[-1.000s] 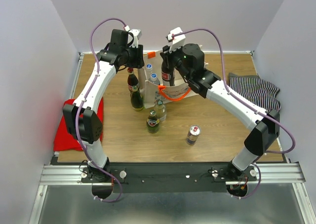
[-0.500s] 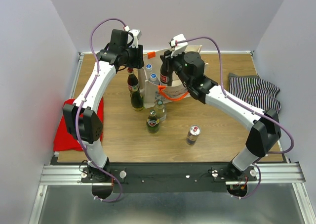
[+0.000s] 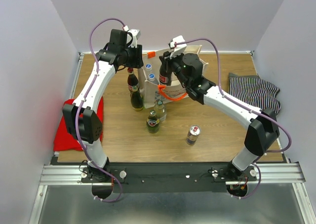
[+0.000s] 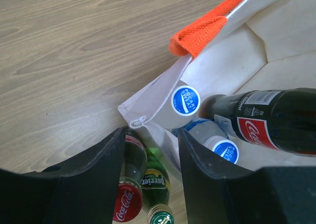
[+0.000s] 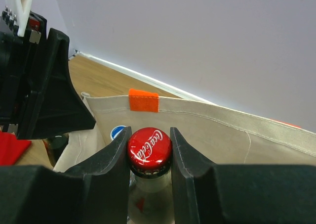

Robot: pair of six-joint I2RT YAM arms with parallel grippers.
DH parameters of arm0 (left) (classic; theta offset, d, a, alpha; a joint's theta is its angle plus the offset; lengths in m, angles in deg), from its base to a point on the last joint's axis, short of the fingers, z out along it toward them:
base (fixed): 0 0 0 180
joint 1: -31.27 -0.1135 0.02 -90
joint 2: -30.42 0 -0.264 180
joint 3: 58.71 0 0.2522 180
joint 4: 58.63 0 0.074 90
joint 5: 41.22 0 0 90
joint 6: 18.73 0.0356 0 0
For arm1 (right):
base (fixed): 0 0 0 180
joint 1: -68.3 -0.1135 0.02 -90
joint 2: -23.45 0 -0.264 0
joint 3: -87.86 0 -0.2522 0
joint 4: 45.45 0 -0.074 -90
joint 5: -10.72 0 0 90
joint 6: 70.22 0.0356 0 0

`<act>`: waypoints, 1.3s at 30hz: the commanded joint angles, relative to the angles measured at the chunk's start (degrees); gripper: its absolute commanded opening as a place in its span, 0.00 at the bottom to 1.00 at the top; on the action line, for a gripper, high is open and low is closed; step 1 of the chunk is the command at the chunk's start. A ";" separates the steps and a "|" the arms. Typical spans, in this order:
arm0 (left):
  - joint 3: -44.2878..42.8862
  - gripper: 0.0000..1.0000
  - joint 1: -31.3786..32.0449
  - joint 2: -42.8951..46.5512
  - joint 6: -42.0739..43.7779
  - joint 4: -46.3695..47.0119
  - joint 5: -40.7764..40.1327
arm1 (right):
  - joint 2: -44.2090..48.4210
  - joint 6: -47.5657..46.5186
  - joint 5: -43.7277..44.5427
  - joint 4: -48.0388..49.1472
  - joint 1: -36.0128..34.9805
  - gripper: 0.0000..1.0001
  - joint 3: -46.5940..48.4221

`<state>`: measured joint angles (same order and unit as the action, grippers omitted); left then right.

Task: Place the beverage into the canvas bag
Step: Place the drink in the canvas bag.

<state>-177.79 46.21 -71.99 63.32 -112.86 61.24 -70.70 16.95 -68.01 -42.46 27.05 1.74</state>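
Over the mouth of the boxy cream canvas bag [image 5: 222,127], the right gripper [image 5: 149,135] pinches the red-capped dark cola bottle [image 4: 276,120] by its neck; the left gripper [image 4: 150,140] straddles the rim, jaws spread.

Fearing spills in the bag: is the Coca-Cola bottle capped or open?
Capped: the red cap sits on the Coca-Cola bottle, clamped in the right gripper.

The left arm [image 3: 96,85] stretches to the left rim of the canvas bag [image 5: 222,130], wrist tipped downward. The left gripper [image 4: 150,135] has its jaws parted astride that rim's corner. The right arm [image 3: 232,108] arcs over the bag's right side. The right gripper [image 5: 149,137] hangs above the bag's mouth, jaws clamped on the neck of a cola bottle [image 4: 276,125].
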 commanded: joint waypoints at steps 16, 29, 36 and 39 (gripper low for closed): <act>0.02 0.56 -0.88 -0.86 0.03 -0.31 1.15 | -0.86 -0.07 4.29 12.16 -1.90 0.01 -0.40; 0.11 0.56 -0.97 -0.77 0.12 -0.23 1.07 | -1.92 1.25 3.41 8.92 -1.90 0.01 -1.63; 0.29 0.56 -0.96 -0.77 0.12 -0.14 1.15 | -2.53 2.48 3.06 6.80 -1.90 0.01 -1.63; 0.38 0.56 -0.96 -0.51 0.21 -0.05 1.07 | -3.23 2.74 2.88 5.14 -1.90 0.01 -0.84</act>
<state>-177.79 45.59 -72.37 63.30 -112.81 61.49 -74.39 17.06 -65.11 -42.57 25.87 -1.47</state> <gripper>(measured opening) 0.560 0.386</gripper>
